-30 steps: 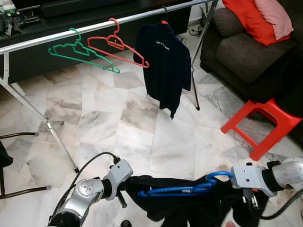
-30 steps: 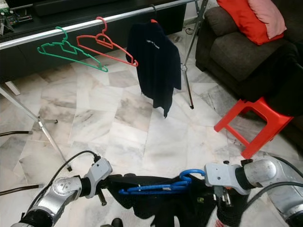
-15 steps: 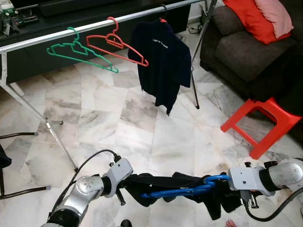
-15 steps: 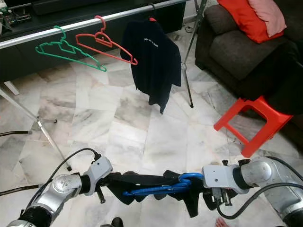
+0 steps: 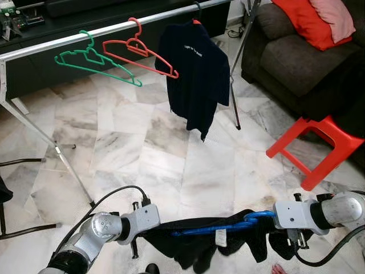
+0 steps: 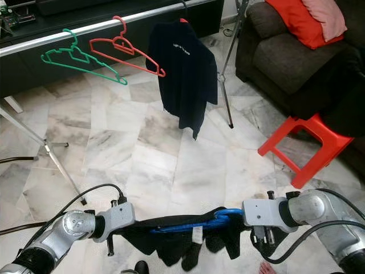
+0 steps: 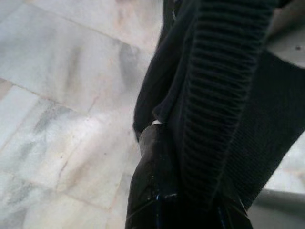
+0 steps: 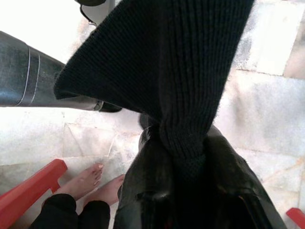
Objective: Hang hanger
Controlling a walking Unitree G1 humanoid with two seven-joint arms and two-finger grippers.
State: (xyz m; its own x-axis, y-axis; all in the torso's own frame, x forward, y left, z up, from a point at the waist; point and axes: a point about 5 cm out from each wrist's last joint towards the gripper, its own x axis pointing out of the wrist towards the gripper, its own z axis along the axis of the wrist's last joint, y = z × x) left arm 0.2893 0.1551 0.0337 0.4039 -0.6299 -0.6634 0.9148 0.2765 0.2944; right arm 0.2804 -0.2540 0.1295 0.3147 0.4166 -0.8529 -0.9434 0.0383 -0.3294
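Blue hanger (image 5: pixel 219 226) with a black garment (image 5: pixel 199 242) draped on it stretches level across the bottom of the frame, held up between the two arms. The left claw (image 7: pixel 190 191) is clamped on the garment's ribbed fabric at the lower left end; the right claw (image 8: pixel 183 167) is closed on the knit cloth at the lower right end, beside the hanger's hook. In the right wrist view a person's bare feet (image 8: pixel 93 183) stand on the floor (dark trouser cuffs above them). The marble floor (image 5: pixel 171 154) fills the middle of the frame. At right centre sits a red stool (image 5: pixel 316 148). Across the top runs the metal rail (image 5: pixel 68 41) of a clothes rack, carrying a green hanger (image 5: pixel 94 61), a red hanger (image 5: pixel 140 52) and a dark shirt (image 5: pixel 194 77). A dark sofa (image 5: pixel 291 63) with red cushions (image 5: pixel 316 20) occupies the upper right.
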